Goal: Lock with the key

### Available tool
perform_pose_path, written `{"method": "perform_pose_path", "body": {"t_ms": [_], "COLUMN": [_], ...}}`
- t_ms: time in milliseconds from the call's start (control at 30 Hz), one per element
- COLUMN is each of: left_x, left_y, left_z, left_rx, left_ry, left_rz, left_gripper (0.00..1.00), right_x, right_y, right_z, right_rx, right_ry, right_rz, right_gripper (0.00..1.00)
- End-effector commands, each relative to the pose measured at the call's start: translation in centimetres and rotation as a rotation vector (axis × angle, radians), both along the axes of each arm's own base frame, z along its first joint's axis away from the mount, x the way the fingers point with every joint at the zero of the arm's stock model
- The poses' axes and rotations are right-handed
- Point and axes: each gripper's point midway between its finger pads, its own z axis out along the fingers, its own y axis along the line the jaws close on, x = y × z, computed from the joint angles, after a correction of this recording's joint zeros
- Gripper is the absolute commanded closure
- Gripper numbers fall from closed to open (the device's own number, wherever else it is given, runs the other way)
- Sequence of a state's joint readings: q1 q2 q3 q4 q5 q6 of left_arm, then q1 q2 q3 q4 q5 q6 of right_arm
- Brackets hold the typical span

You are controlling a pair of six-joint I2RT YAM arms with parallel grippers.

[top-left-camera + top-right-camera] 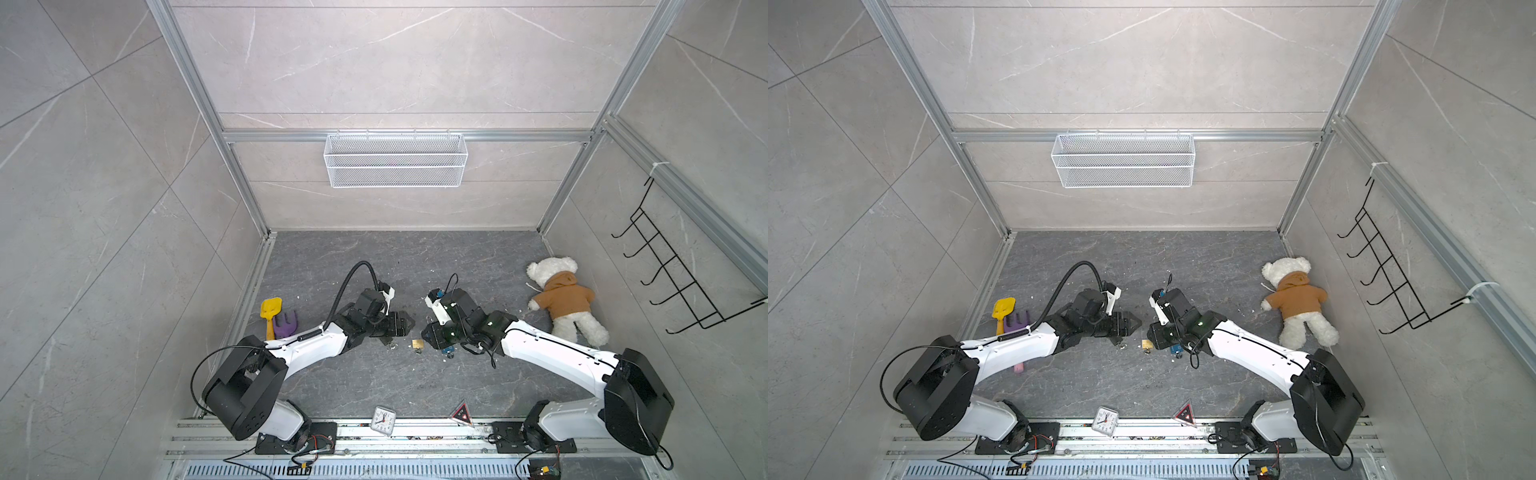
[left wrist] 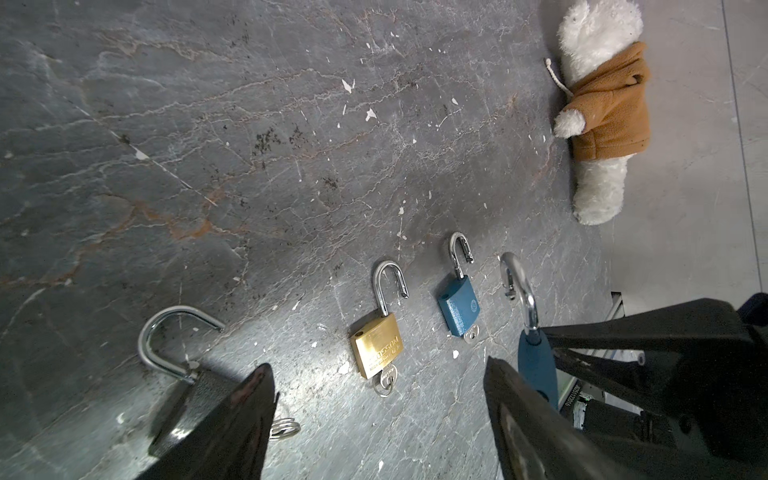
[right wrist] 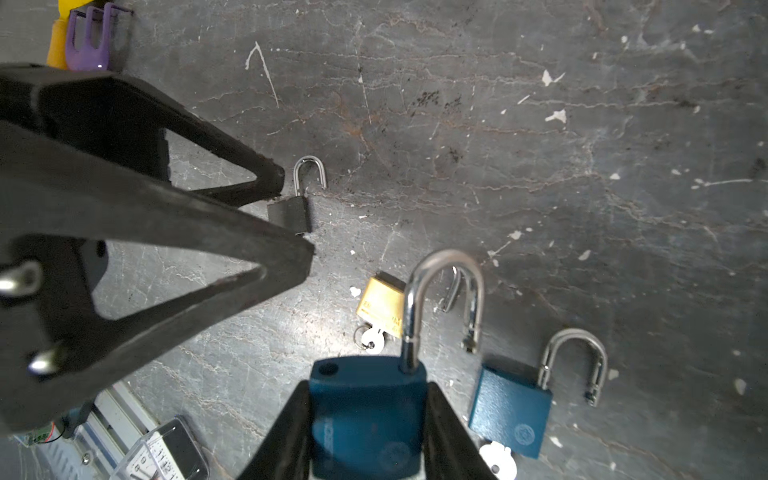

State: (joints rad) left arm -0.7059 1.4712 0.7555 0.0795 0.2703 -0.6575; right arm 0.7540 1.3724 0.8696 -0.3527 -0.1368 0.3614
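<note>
Nothing is locked yet. The right tool (image 3: pixel 369 388) pinches the larger blue metal padlock (image 3: pixel 370 419) over the dark stone worktop (image 3: pixel 540 166), its shackle open and its key unseen. The left tool (image 1: pixel 400 331) waits nearby, spread and empty.

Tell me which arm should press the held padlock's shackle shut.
Left, probably. The right gripper is clamped on the blue padlock, its shackle open; the left gripper is open and close beside it.

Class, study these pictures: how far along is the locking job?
Done: nothing; all four shackles stand open. In hand: right gripper holds a blue padlock; left gripper open by the black padlock. Left: locking both, plus the brass padlock and second blue padlock.
</note>
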Motion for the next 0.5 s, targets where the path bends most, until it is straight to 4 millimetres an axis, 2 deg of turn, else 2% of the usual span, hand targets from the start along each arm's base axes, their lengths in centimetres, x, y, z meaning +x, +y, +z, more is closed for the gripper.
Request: {"method": "perform_pose_path", "body": {"t_ms": [0, 467], "left_x": [0.7, 0.6], "left_y": [-1.6, -3.3], "left_z": [2.0, 3.1], "left_rx": [-0.073, -0.157], "left_ry": [-0.029, -0.009], "left_rz": [-0.014, -0.040], "left_gripper": [0.19, 0.23], "right_x": [0.4, 0.3], "right_y": [1.6, 3.5], "right_z": [1.6, 1.8], "right_rx": [0.042, 0.018], "right_ry": [-0.048, -0.063], "right_rz": [0.047, 0.095], "right_gripper": [0.76, 0.77]}}
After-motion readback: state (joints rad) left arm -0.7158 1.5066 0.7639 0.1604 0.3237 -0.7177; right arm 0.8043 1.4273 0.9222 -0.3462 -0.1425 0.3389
